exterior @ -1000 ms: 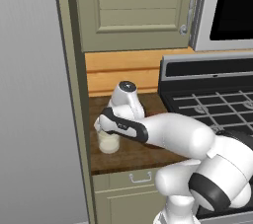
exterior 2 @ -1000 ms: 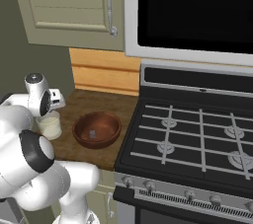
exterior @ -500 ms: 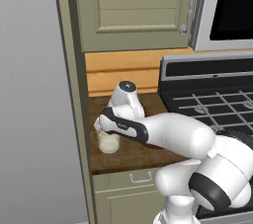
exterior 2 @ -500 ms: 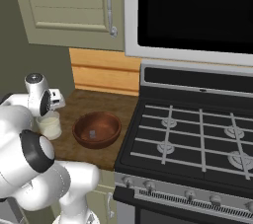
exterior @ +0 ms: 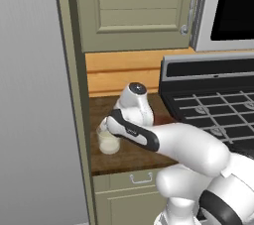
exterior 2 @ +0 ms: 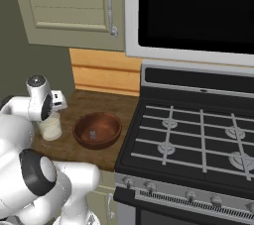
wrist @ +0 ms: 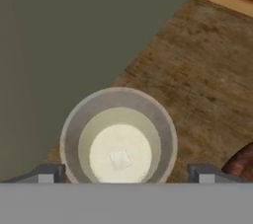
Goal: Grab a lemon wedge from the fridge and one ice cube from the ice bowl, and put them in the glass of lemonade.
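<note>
Gripper open directly above the glass of lemonade on the wooden counter

The gripper (wrist: 123, 173) hung over the glass of lemonade (wrist: 118, 141) with its 2 fingertips (wrist: 47, 173) spread wide, 1 on either side of the rim and holding nothing. A small pale cube (wrist: 119, 158) lay in the whitish liquid. The glass (exterior: 108, 140) stood on the brown counter (exterior: 131, 152) close beside the tall grey panel (exterior: 37, 100) at the left. The ice bowl (exterior 2: 97, 130), reddish brown and shallow, sat just beside the glass (exterior 2: 50, 127) toward the black stove (exterior 2: 198, 140), with 1 small cube (exterior 2: 92, 133) in it. Beige-green cabinets (exterior 2: 69, 1) hung above the counter
</note>
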Robot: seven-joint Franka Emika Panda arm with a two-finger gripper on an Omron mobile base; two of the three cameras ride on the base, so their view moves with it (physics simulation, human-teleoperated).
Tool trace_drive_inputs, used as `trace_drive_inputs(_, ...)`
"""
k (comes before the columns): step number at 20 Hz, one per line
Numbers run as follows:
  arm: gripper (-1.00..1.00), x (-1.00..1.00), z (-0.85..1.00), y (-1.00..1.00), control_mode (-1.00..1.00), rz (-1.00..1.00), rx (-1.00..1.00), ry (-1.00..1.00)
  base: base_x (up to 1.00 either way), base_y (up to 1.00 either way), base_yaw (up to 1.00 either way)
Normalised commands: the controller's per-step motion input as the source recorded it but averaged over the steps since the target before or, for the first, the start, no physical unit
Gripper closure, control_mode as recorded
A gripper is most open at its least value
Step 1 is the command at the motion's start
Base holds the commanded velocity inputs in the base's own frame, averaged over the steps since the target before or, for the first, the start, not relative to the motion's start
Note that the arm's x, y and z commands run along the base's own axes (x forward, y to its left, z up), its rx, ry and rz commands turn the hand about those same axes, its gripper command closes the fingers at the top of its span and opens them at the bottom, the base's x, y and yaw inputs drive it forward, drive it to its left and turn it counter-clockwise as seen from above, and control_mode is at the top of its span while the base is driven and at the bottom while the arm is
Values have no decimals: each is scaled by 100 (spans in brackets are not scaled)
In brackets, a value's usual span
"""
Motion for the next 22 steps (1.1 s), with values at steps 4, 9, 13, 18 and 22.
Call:
trace_drive_inputs(4,-100,-6,0,-54,-100,0,2,0,0,0,0)
trace_drive_inputs(9,-100,-8,0,-45,-100,0,1,0,0,0,0)
trace_drive_inputs(13,-100,-28,0,-38,-100,0,4,0,0,0,0)
trace_drive_inputs(18,-100,-38,2,-49,-100,-11,3,-5,0,0,0)
trace_drive_inputs(22,-100,-58,53,-66,-100,-29,-3,2,0,0,0)
